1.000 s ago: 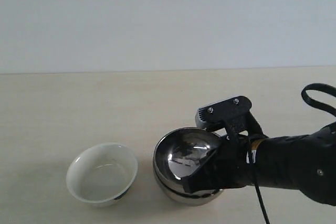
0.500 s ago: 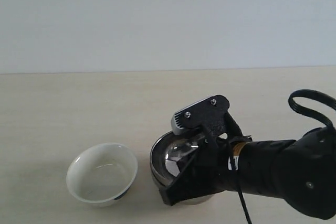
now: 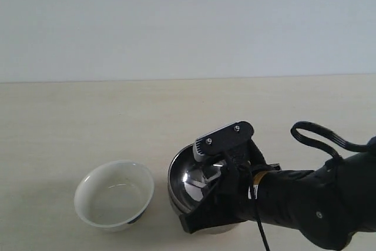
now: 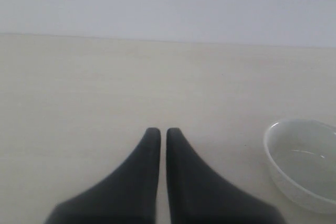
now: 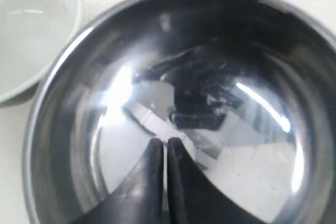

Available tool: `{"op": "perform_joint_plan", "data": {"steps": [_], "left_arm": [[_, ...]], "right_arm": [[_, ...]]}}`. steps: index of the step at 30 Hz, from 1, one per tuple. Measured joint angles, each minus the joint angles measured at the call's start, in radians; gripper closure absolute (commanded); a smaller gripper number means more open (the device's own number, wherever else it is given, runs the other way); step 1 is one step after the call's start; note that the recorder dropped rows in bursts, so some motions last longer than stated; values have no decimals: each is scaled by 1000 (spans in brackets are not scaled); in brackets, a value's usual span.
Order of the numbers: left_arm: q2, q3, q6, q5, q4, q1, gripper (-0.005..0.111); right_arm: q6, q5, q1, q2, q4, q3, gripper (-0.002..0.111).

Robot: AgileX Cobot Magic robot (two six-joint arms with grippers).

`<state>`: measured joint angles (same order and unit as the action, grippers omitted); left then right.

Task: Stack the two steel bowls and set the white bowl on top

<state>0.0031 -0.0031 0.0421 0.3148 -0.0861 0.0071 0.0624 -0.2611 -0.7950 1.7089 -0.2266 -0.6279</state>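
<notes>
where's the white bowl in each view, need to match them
Exterior view: small glossy white bowl low on the left, beside the shiny round steel bowl.
Left wrist view: white bowl apart from the left gripper, cut by the frame.
Right wrist view: white bowl in a corner, outside the steel bowl's rim.
Shared landmark: the pale tabletop.

One white bowl point(image 3: 114, 194) on the one pale table point(image 3: 88, 121). One steel bowl point(image 3: 187, 179) shows plainly; the dark arm point(image 3: 305, 204) hides its lower side, so I can't tell whether a second is nested under it. One arm, one looped black cable point(image 3: 320, 134). Two grippers, the left gripper point(image 4: 163, 132) and the right gripper point(image 5: 165, 144), each with two dark fingers point(image 4: 139, 182).
</notes>
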Motion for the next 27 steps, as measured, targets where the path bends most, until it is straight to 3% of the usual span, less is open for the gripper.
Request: {"op": "perform_joint_plan", "data": {"steps": [18,24,27], "left_arm": [[0,0,0,0,0,0,103],[0,0,0,0,0,0,103],[0,0,0,0,0,0,103]], "right_arm": [[-79,-25,0,-161,0,0,108],[-100,-52,-94,-161,62,-16,107],[-101,-25,-146,-161,69,-71,95]]}}
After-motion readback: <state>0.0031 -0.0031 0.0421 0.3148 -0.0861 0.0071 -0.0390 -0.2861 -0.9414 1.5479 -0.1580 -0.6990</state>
